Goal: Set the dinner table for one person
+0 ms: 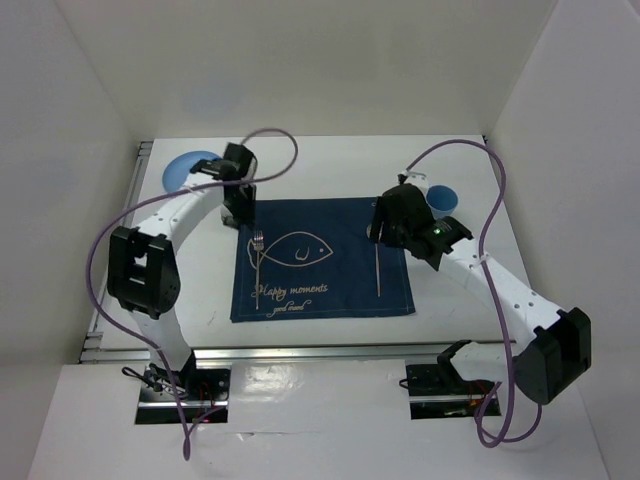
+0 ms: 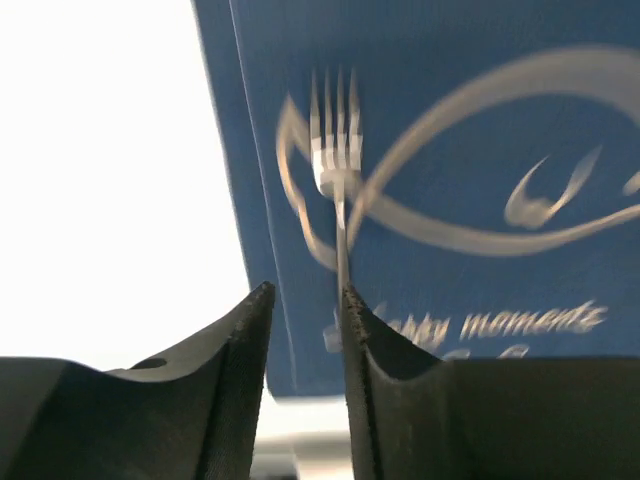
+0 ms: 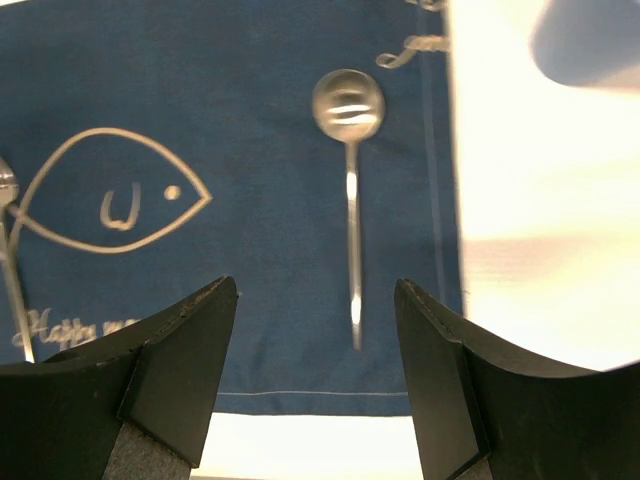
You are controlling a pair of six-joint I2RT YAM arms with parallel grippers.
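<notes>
The dinner table (image 1: 330, 165) is seen beneath both arms, with a metal rail (image 1: 300, 352) along its near edge. A navy placemat (image 1: 320, 285) is laid toward that edge's middle, with a fork (image 1: 257, 268) at its left and a spoon (image 1: 377, 265) at its right. The left gripper (image 2: 305, 292) is held narrowly apart and empty, and the right gripper (image 3: 315, 283) is spread wide.

A robotics lab cell, not a home; the white table (image 1: 330, 165) is boxed in by plain white panels (image 1: 300, 60), with an aluminium rail (image 1: 320, 353) along its near edge; the left arm (image 1: 170, 215) and right arm (image 1: 490, 275) are bolted there, purple cables (image 1: 100, 250) looping loose; placemat (image 1: 330, 290), fork (image 1: 257, 265) and spoon (image 1: 377, 265) lie staged between them.
</notes>
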